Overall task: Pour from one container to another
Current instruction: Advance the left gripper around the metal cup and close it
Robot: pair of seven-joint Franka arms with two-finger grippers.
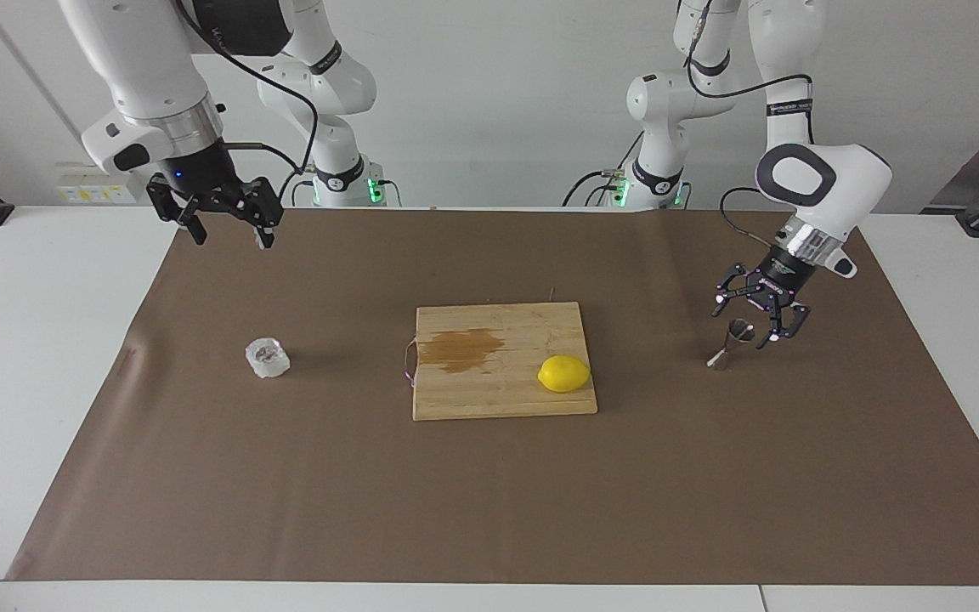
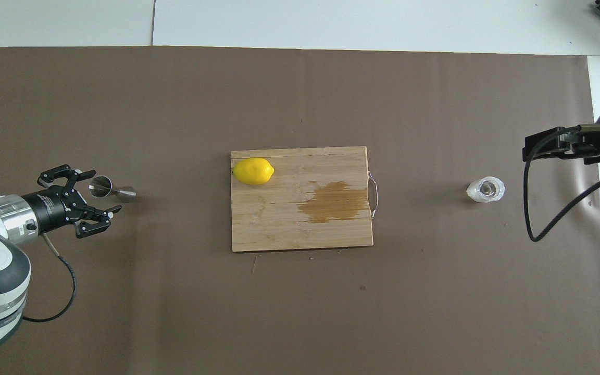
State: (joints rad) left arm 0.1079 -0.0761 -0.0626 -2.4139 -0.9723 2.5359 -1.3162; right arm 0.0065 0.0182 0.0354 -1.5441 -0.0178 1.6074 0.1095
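White table (image 1: 48, 357), brown mat (image 1: 489, 493), cutting board (image 1: 498, 387), glass cup (image 1: 267, 357), jigger (image 1: 732, 342)

The jigger (image 1: 732, 342) is set between the left gripper's (image 1: 758, 324) spread jaws; the glass cup (image 1: 268, 357) is placed well below the right gripper's (image 1: 227, 231) jaws.

Bare mat (image 1: 489, 493) surrounds the glass (image 1: 268, 358) and jigger (image 1: 732, 343); only the board (image 1: 502, 387) with its lemon (image 1: 563, 374) lies between.
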